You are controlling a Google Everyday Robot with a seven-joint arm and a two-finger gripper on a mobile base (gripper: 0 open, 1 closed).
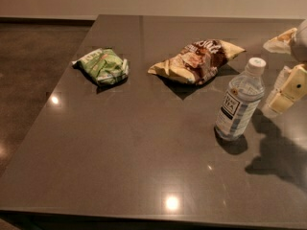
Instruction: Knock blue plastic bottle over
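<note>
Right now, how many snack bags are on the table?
2: green bag back left, brown bag behind the bottle; the gripper is right of the bottle; more may be hidden.

The only word that can be read is "TEA", in dark capitals on the dark-and-white label (231, 105) of the blue plastic bottle (240, 102). A smaller line of print sits above that word, too fine to make out. The brown and yellow chip bag (199, 60) carries pale lettering near its upper end, but it cannot be read. The green bag (103, 66) has a white printed patch, also illegible. The gripper (280, 97), just to the right of the bottle at the picture's right edge, shows no writing.
</note>
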